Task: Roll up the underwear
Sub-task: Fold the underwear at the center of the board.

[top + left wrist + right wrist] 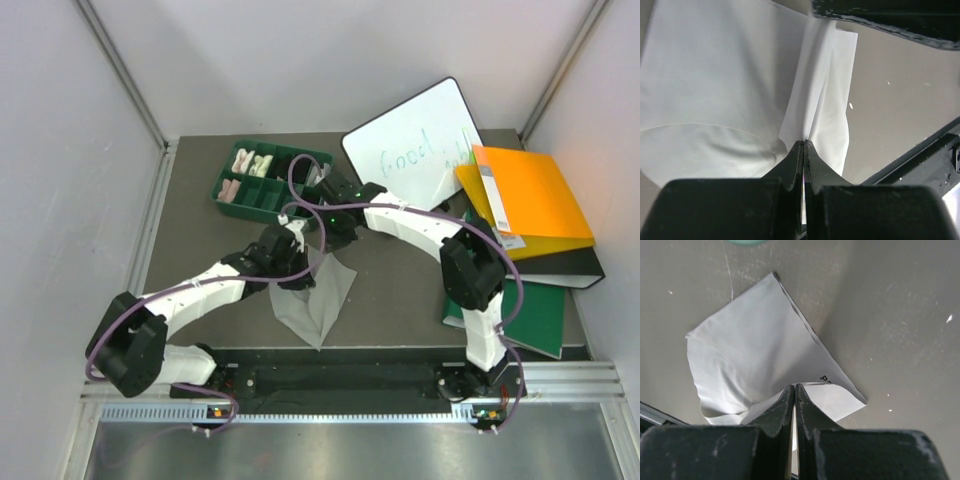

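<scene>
Whiteboard (410, 145): green scrawl | grey underwear (755, 355): black "P" | jaws pinching

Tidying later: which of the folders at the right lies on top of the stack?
The orange folder: it lies over the black binder, and the green folder lies nearer the front.

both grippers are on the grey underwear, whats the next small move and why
Probably ease the left gripper and right gripper apart, laying the grey underwear flat on the table. Both are shut on it, and it sags creased and folded between them, so it looks too bunched to roll yet.
</scene>
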`<act>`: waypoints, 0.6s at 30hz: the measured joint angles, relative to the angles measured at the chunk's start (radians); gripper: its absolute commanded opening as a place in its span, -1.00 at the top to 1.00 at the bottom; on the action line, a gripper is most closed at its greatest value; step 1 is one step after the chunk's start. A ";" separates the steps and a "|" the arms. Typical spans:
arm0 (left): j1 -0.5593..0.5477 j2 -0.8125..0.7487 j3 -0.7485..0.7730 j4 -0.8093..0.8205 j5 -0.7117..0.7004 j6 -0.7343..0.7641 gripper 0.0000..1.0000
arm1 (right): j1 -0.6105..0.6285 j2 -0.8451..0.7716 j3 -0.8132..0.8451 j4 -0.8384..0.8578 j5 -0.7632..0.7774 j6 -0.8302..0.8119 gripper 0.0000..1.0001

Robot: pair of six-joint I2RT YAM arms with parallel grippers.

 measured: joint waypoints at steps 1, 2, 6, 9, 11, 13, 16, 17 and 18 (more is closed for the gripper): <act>0.013 -0.002 0.000 -0.003 0.004 0.003 1.00 | 0.000 0.006 0.008 0.000 0.000 0.000 1.00; 0.024 -0.003 0.000 -0.006 0.008 0.006 1.00 | 0.001 0.015 0.023 -0.004 0.000 0.000 1.00; 0.053 -0.007 0.000 -0.013 0.021 0.019 1.00 | 0.005 0.040 0.072 -0.010 0.000 -0.001 1.00; 0.078 -0.011 0.000 -0.026 0.040 0.029 1.00 | 0.008 0.060 0.105 -0.012 0.001 -0.001 1.00; 0.095 -0.016 0.000 -0.031 0.053 0.032 1.00 | 0.010 0.076 0.125 -0.016 0.002 -0.001 1.00; 0.111 -0.021 0.000 -0.036 0.070 0.033 1.00 | 0.011 0.093 0.148 -0.022 0.003 -0.001 1.00; 0.137 -0.022 0.000 -0.041 0.092 0.036 1.00 | 0.011 0.122 0.181 -0.031 0.003 -0.002 1.00; 0.147 -0.022 0.000 -0.043 0.097 0.038 1.00 | 0.011 0.134 0.192 -0.034 0.003 -0.001 1.00; 0.158 -0.022 0.000 -0.046 0.100 0.041 1.00 | 0.012 0.144 0.202 -0.034 0.003 -0.002 1.00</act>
